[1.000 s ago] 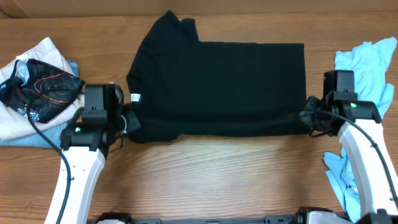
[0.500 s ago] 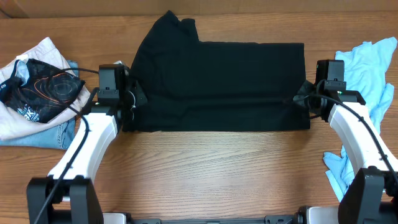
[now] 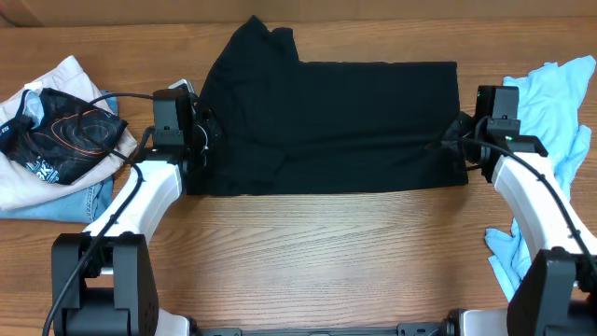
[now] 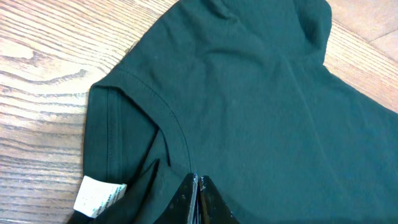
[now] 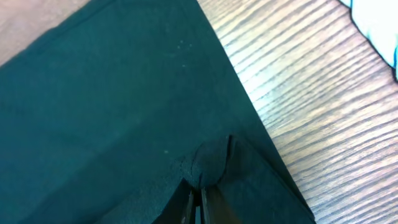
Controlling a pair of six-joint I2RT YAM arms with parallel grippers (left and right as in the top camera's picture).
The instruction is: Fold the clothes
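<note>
The black T-shirt lies flat on the tabletop. The left jaws clench its left edge and the right jaws its right edge. Uneven pulling could slip these shallow pinches and skew the fold.

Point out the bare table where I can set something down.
The biggest free patch is the wood in front of the shirt, between the left arm and right arm. A narrower strip runs behind the shirt's far edge. The pile at left and the blue cloth at right are crowded.
</note>
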